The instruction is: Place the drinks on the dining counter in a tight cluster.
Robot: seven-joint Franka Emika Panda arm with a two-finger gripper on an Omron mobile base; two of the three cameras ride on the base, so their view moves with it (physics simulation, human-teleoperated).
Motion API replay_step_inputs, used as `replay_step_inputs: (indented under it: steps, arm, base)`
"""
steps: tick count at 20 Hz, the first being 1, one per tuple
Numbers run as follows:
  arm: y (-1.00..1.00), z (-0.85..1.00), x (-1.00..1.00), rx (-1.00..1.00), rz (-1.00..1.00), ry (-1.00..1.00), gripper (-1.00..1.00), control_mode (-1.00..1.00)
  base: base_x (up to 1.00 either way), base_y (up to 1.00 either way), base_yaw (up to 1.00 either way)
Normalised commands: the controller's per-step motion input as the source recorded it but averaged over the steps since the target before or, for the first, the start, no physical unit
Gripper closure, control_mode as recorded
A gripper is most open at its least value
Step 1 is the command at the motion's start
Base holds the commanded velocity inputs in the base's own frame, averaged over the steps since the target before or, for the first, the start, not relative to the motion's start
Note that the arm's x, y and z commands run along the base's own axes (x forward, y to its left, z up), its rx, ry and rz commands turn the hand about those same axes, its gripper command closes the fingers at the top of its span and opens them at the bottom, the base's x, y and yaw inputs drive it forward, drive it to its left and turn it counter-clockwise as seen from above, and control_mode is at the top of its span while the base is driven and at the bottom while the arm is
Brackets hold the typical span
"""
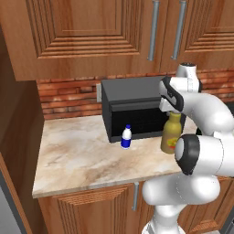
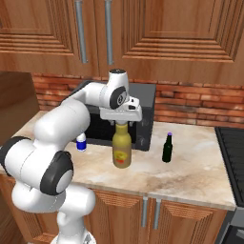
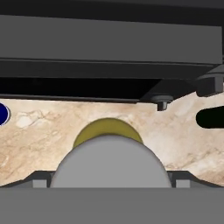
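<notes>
Arm bent up and over from the base, hand pointing straight down above the tall olive-yellow bottle [image 2: 122, 148]. Gripper [image 2: 122, 122] sits right at the bottle's grey cap [image 3: 111, 162], fingers spread wide on either side, not clamped on it; contact can't be told. Bottle stands upright on the beige counter [image 1: 77, 160], just in front of the black microwave [image 1: 132, 109]. Small white-and-blue bottle [image 1: 126, 137] upright to the left, also just before the microwave front. Small dark bottle with purple cap [image 2: 167, 147] stands apart to the right, well short of the stovetop. Wooden upper cabinets [image 1: 91, 32] hang close overhead; brick wall behind. Open counter in front of the bottles up to the front edge.
</notes>
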Motion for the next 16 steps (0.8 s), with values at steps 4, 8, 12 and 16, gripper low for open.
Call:
replay_step_inputs:
  steps: [4, 8, 12, 16]
  arm:
    - [0.00, 0.00, 0.00, 0.00, 0.00, 0.00, 1.00, -1.00]
    - [0.00, 0.00, 0.00, 0.00, 0.00, 0.00, 1.00, -1.00]
    - [0.02, 0.02, -0.35, 0.01, 0.00, -0.01, 1.00, -1.00]
    - [0.18, 0.34, -0.64, 0.02, 0.00, -0.08, 1.00, -1.00]
  base:
    - [0.00, 0.00, 0.00]
    - [0.00, 0.00, 0.00]
    - [0.00, 0.00, 0.00]
    - [0.00, 0.00, 0.00]
